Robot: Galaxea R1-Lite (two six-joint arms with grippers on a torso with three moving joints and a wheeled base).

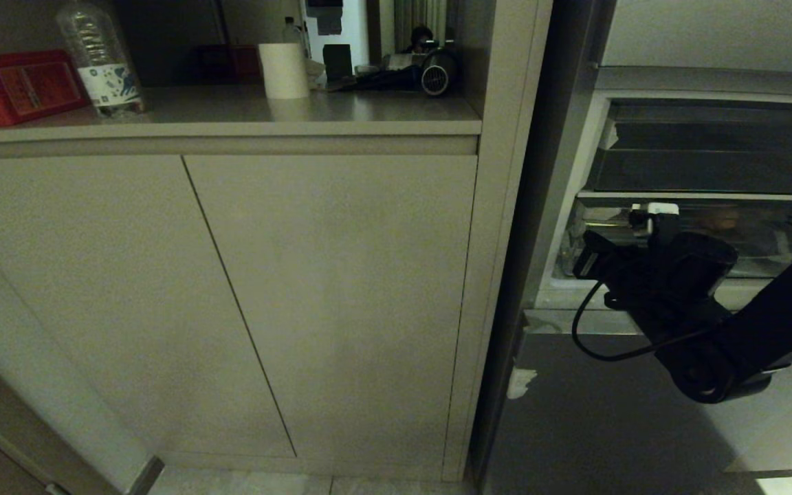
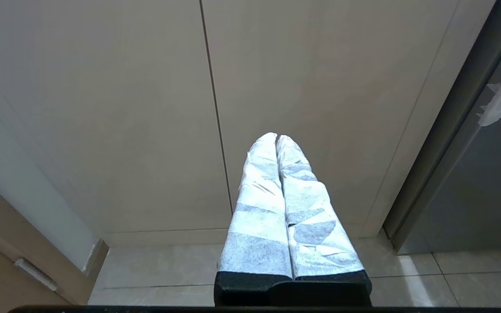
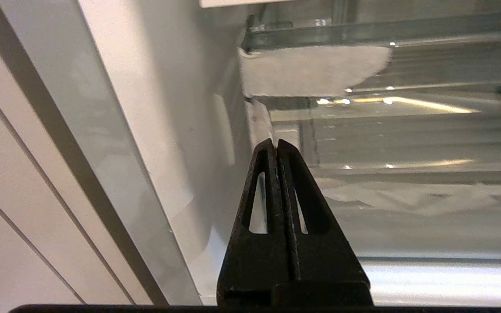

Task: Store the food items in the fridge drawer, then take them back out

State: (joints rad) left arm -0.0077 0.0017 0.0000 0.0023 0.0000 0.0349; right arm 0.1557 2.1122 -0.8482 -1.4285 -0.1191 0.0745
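Observation:
The fridge drawer [image 1: 774, 240] is a clear bin low in the open fridge, under a darker smoky bin [image 1: 712, 168]. A dim orange-brown round shape, the food item [image 1: 719, 220], shows faintly through the drawer's front. My right gripper [image 1: 643, 218] is at the drawer's left front corner. In the right wrist view it [image 3: 275, 143] is shut with nothing between its black fingers, close to the clear front wall [image 3: 407, 195]. A white tape scrap [image 3: 311, 71] sticks to the clear edge just beyond its tips. My left gripper [image 2: 276, 137] is parked, shut, and faces the cabinet doors.
Beige cabinet doors [image 1: 327, 302] fill the left, under a counter [image 1: 231, 110] with a bottle [image 1: 100, 58], a red box [image 1: 14, 86] and a paper roll [image 1: 284, 69]. The fridge's white inner side wall [image 3: 146, 130] stands close beside my right gripper. Tiled floor [image 2: 159, 269] lies below.

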